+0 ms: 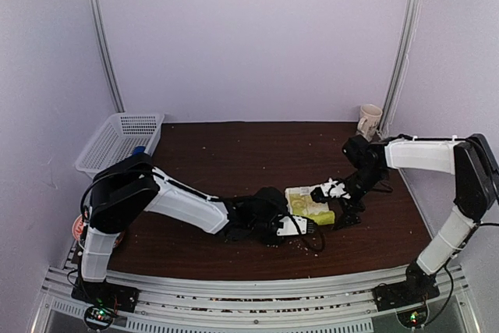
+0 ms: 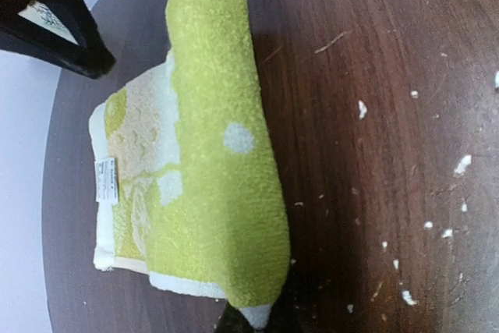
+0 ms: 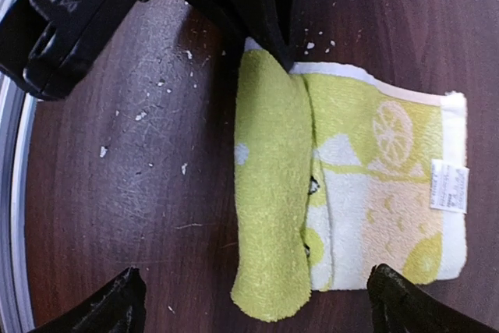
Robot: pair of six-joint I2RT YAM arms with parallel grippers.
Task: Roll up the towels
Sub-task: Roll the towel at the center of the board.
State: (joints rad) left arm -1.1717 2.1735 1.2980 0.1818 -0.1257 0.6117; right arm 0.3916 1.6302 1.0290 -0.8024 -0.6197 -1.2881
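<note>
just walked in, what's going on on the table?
The arms are rolling the yellow-green towel mid-table. It is partly rolled: a thick roll along one edge, the rest flat with its label showing. The left gripper is shut on one end of the roll. The right gripper hangs open over the towel, fingers either side, holding nothing.

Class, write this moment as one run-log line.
yellow-green towel: partly rolled, on table | left fingers: shut on roll end | right fingers: open, above towel

Nubby terry-cloth towel [image 2: 226,185]; matt wood-grain table [image 2: 374,115]
</note>
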